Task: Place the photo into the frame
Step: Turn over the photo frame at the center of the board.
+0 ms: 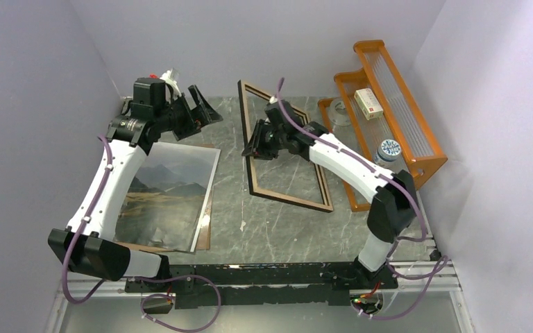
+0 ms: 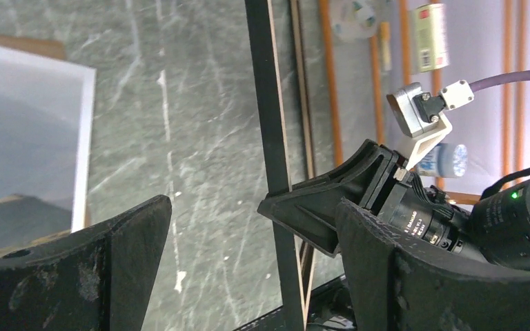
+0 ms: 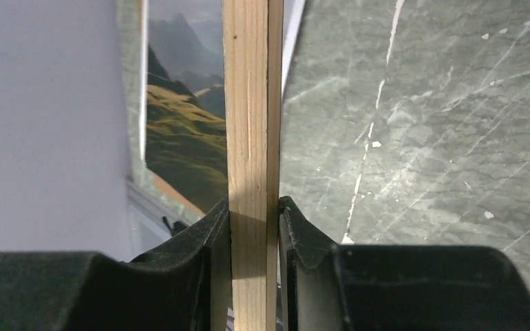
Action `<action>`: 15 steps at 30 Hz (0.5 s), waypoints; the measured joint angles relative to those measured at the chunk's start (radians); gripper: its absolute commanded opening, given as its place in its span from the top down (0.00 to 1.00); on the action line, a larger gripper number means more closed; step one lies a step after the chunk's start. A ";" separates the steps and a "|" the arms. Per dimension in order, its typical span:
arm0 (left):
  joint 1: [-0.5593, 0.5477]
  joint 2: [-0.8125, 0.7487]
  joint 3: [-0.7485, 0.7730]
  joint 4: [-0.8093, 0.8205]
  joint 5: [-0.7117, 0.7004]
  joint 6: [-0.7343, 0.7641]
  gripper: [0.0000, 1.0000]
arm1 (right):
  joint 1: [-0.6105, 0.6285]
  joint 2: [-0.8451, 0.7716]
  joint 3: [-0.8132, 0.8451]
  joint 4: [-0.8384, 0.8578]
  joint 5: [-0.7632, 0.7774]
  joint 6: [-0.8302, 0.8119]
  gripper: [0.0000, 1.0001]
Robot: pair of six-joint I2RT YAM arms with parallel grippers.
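The photo (image 1: 170,191), a mountain print, lies face up at the left on a brown backing board (image 1: 205,229). The frame (image 1: 290,195) stands tilted, its left side lifted off the table. My right gripper (image 1: 252,148) is shut on that left side. In the right wrist view both fingers of the right gripper (image 3: 254,227) press on the light wood edge of the frame (image 3: 252,103), with the photo (image 3: 186,138) behind. My left gripper (image 1: 205,107) hangs open and empty left of the frame's top corner. The left wrist view looks past that gripper (image 2: 255,276) at the frame's black edge (image 2: 269,103) and the photo (image 2: 27,152).
An orange rack (image 1: 416,139) stands at the back right, holding a small box (image 1: 368,103), a bottle (image 1: 388,150) and a roll of clear tape. Walls close in on the left, back and right. The right arm's wrist camera (image 2: 421,117) sits close to my left gripper's right finger.
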 measured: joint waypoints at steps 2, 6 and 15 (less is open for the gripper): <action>0.005 0.000 -0.016 -0.027 -0.021 0.014 0.07 | 0.020 0.036 0.000 -0.001 0.026 -0.011 0.94; 0.013 0.000 -0.034 -0.077 -0.067 0.040 0.08 | 0.053 0.094 -0.002 0.032 0.080 -0.002 0.85; 0.068 -0.005 -0.109 -0.121 -0.121 0.077 0.08 | 0.146 0.376 0.102 0.113 0.244 0.062 0.68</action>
